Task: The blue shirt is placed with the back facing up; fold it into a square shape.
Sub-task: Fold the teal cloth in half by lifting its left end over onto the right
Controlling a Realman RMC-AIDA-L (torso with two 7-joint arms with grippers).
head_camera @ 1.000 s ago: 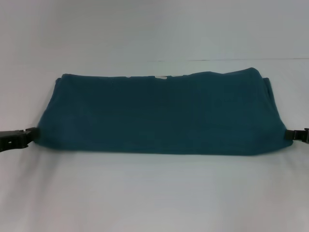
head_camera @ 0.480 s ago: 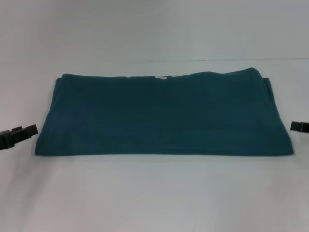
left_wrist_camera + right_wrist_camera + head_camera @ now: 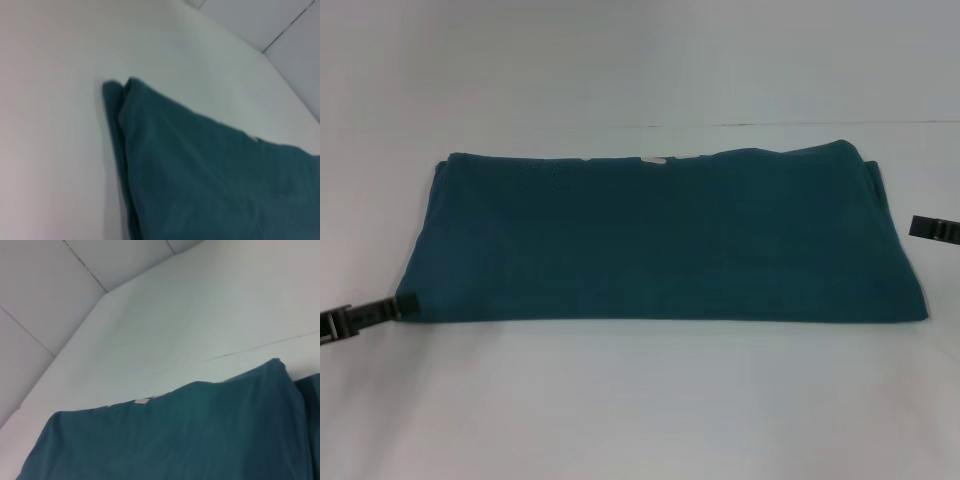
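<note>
Teal-blue knit fabric fills the middle of the head view: the blue shirt [image 3: 660,235] lies folded into a wide band on the white table [image 3: 640,400], its long folded edge toward six o'clock and its far edge toward twelve o'clock. A small pale tag [image 3: 653,159] peeks out at the far edge, near twelve o'clock; it is too small to show any writing, and no brand or print shows on the cloth.

The left gripper [image 3: 400,305] sits low at about eight o'clock, its black tip above the shirt's near left corner. Whether its jaws pinch the fabric or stand released, I cannot tell. The right gripper [image 3: 926,228] is at three o'clock, just beside the shirt's right edge and apart from it; the state of its jaws cannot be told either.

The left wrist view shows a layered corner of the shirt [image 3: 200,170] lying flat on the table. The right wrist view shows the far edge and the same pale tag [image 3: 142,400].
</note>
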